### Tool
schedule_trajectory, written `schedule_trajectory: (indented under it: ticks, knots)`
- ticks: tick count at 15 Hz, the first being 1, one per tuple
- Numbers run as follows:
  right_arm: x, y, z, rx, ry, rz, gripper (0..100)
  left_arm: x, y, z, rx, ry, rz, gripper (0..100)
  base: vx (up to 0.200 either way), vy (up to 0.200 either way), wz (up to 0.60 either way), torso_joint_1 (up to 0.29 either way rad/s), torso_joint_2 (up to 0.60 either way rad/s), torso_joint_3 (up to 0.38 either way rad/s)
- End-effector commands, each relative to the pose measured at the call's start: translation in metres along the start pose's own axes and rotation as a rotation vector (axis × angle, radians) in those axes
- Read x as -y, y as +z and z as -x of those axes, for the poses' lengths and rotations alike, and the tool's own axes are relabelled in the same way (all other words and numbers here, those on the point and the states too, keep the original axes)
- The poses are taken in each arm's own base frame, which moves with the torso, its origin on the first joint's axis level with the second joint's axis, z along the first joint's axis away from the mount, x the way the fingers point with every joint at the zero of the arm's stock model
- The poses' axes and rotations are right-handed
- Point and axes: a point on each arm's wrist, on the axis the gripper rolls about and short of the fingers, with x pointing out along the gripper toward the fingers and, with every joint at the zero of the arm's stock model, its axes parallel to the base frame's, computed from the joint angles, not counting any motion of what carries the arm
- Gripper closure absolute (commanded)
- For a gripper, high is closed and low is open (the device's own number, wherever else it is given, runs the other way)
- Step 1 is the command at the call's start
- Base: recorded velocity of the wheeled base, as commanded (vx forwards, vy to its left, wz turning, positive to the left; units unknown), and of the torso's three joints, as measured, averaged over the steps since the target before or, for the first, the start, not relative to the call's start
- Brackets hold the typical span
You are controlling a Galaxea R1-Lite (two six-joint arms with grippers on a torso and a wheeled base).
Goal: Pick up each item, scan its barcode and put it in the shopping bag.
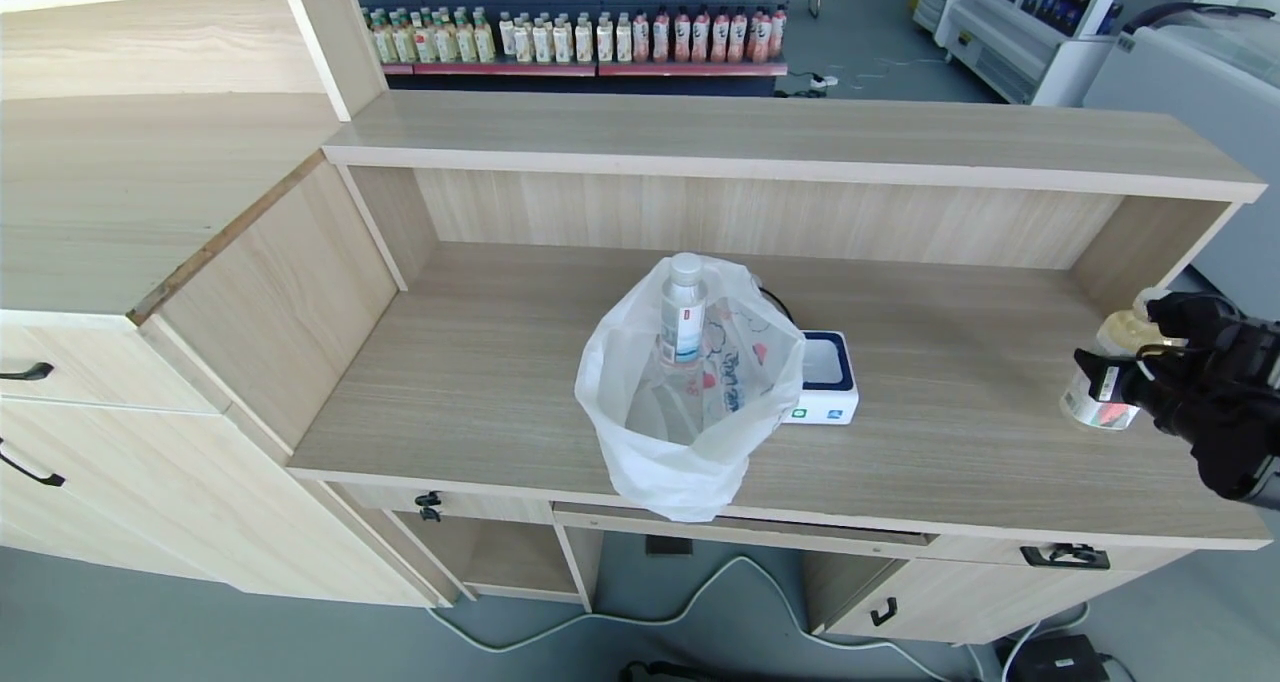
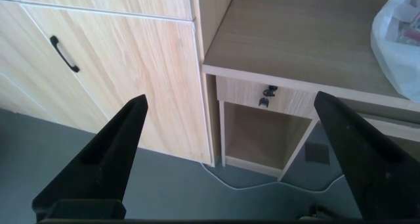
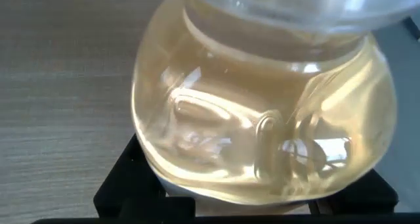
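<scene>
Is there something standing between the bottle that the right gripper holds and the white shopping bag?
Only the low white and blue scanner box, on the wooden counter close beside the white plastic shopping bag. The clear bottle of yellowish drink in the right gripper could probably pass above it.

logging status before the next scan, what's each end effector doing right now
left end effector: open, empty
right end effector: closed on the pale drink bottle

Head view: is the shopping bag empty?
No, a clear water bottle stands upright inside the white shopping bag.
</scene>
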Motion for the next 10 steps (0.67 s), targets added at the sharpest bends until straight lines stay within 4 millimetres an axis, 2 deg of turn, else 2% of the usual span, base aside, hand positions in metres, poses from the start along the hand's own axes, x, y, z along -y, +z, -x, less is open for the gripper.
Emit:
schedule_trajectory:
  ticks: [1, 3, 4, 6, 7, 9, 10]
  knots:
    - [-0.019, 0.101, 0.077, -0.006, 0.168, -0.186, 100, 0.000, 0.000, 0.000, 0.001, 0.001, 0.000, 0, 0.000, 0.000, 0.00, 0.000, 0.00, 0.000]
    - [-0.026, 0.139, 0.133, -0.025, 0.433, -0.239, 100, 0.000, 0.000, 0.000, 0.001, 0.001, 0.000, 0, 0.000, 0.000, 0.00, 0.000, 0.00, 0.000]
    - [-0.032, 0.151, 0.165, -0.026, 0.596, -0.271, 100, 0.000, 0.000, 0.000, 0.001, 0.001, 0.000, 0, 0.000, 0.000, 0.00, 0.000, 0.00, 0.000]
    - [-0.049, 0.166, 0.211, -0.012, 0.839, -0.297, 100, 0.000, 0.000, 0.000, 0.001, 0.001, 0.000, 0, 0.000, 0.000, 0.00, 0.000, 0.00, 0.000]
    - [-0.055, 0.170, 0.226, -0.013, 0.897, -0.316, 100, 0.000, 0.000, 0.000, 0.001, 0.001, 0.000, 0, 0.000, 0.000, 0.00, 0.000, 0.00, 0.000]
    - [-0.085, 0.190, 0.277, -0.046, 1.135, -0.394, 100, 0.000, 0.000, 0.000, 0.001, 0.001, 0.000, 0, 0.000, 0.000, 0.00, 0.000, 0.00, 0.000]
    - [-0.094, 0.191, 0.293, -0.047, 1.207, -0.385, 100, 0.000, 0.000, 0.000, 0.001, 0.001, 0.000, 0, 0.000, 0.000, 0.00, 0.000, 0.00, 0.000]
